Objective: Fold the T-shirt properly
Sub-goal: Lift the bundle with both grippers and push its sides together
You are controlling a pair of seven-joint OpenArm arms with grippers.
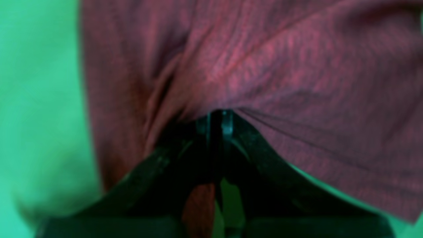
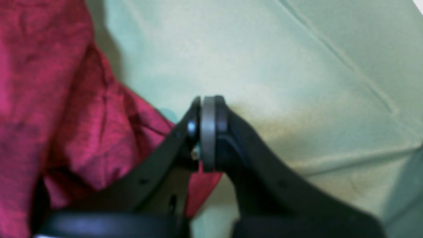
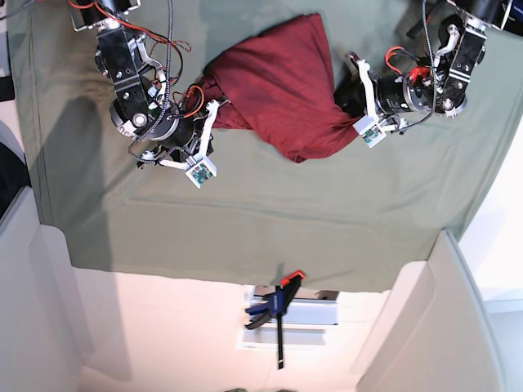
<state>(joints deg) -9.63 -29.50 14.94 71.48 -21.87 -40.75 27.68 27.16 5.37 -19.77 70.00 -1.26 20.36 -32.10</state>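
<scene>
The left gripper is clamped on a pinch of the T-shirt, whose maroon cloth bunches at its tips. The right gripper is closed on nothing, just beside the T-shirt's edge. The T-shirt lies crumpled between both arms on the green cloth. No writing is legible.

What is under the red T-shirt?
The T-shirt lies bunched on a green cloth. Whatever else sits beneath it is covered.
</scene>
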